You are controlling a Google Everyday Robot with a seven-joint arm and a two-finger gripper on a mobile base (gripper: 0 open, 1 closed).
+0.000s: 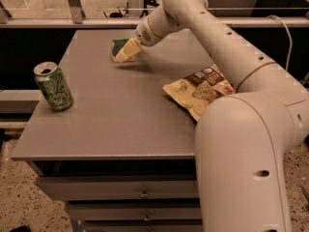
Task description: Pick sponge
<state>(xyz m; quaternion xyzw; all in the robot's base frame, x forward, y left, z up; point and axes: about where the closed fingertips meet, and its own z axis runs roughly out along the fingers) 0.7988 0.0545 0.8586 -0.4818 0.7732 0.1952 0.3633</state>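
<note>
The sponge (118,45) lies at the far middle of the grey table (111,120). Its dark green top and a strip of its yellow lower layer show. My gripper (125,53) reaches down from the pale arm (193,18) and sits right at the sponge, covering its right and front part. Whether it touches the sponge I cannot tell.
A green drink can (53,86) stands upright near the table's left edge. A brown and cream snack bag (198,88) lies at the right, partly behind my arm's large lower segment (246,163). Drawers (140,195) sit below the table front. A rail runs behind the table.
</note>
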